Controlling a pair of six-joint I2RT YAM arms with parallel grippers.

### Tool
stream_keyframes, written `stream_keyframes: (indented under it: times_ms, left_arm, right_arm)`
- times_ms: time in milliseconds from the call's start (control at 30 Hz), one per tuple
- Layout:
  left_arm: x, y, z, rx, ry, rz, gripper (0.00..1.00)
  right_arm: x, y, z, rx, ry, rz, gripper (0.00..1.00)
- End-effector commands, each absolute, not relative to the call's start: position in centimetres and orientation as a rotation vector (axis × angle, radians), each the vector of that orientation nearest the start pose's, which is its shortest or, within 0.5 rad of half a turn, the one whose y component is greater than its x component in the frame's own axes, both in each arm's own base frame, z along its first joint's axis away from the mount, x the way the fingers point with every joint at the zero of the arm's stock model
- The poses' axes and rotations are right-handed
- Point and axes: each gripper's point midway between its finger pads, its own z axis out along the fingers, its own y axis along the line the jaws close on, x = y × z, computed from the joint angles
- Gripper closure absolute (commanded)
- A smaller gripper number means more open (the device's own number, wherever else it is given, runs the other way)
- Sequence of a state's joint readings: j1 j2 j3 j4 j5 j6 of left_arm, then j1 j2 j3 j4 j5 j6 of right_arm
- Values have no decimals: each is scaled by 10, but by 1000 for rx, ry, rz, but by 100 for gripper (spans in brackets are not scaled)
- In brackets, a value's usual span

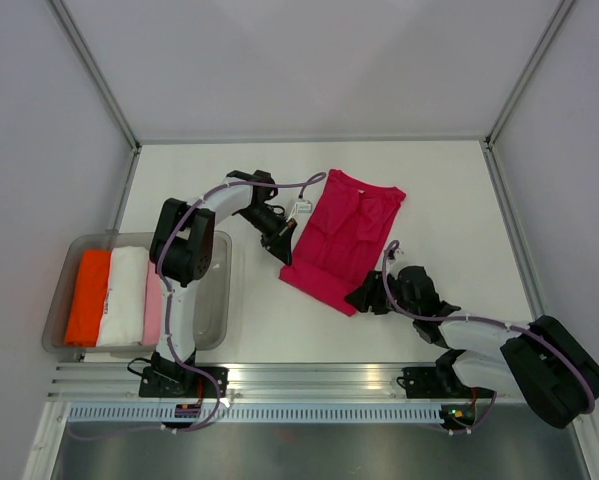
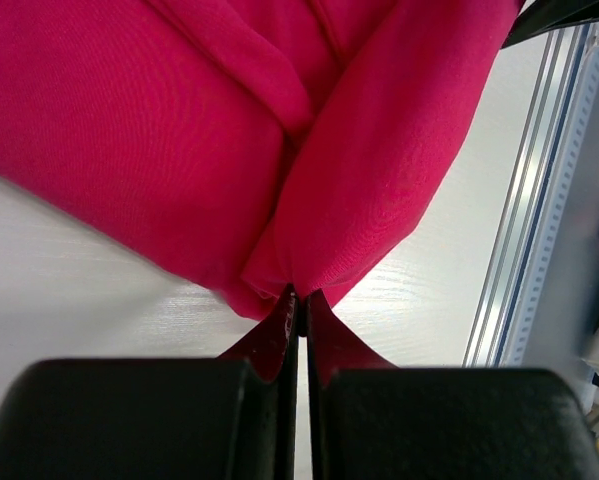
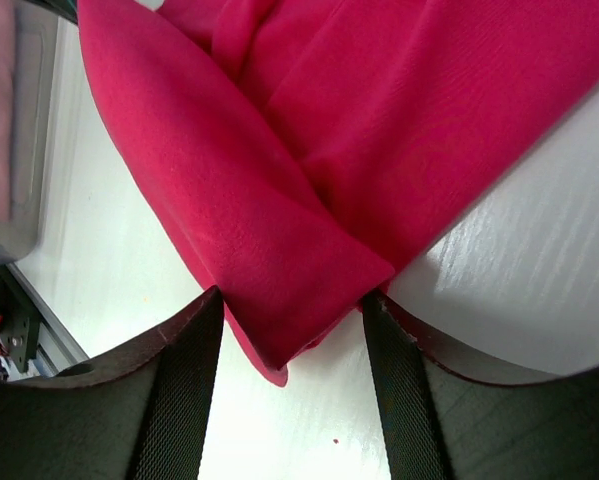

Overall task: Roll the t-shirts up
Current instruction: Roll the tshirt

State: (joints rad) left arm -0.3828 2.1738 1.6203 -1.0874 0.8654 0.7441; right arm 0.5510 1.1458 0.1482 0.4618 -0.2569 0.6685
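The magenta-red t-shirt [image 1: 342, 238] lies folded into a long strip on the white table, slanting from far right to near left. My left gripper [image 1: 282, 248] is shut on its left near corner; the cloth [image 2: 309, 150] bunches at the closed fingertips [image 2: 301, 298]. My right gripper [image 1: 364, 297] is open at the strip's near right corner, and that folded corner [image 3: 289, 270] lies between the two fingers [image 3: 184, 380], not pinched. Orange [image 1: 86, 296], white [image 1: 125, 294] and pale pink [image 1: 154, 305] t-shirts lie folded in the bin.
A clear plastic bin [image 1: 219, 290] stands at the near left beside the left arm. An aluminium rail [image 1: 309, 380] runs along the table's near edge. Grey walls with metal posts enclose the table at the back and sides.
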Motion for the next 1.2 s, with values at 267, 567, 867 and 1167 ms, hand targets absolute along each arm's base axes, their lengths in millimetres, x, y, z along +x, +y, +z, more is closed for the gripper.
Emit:
stream_keyframes:
  times_ms: [267,567,867,1167]
  left_arm:
    - [303,-238,44,1402,2391,-1258,98]
    - [298,-247,61,1337,2370,-1385,50]
    - [298,-244,68,1416,2286,-1306,20]
    - [328,-255,46,1282,2406,-1120,76]
  right_arm:
    - [204,216,49,-56,2170,1019,98]
    - [197,206,44,86,2307,1227,100]
    - [216,207,39,245,2320,1278,100]
    - [223,194,32,298,2363,1194,100]
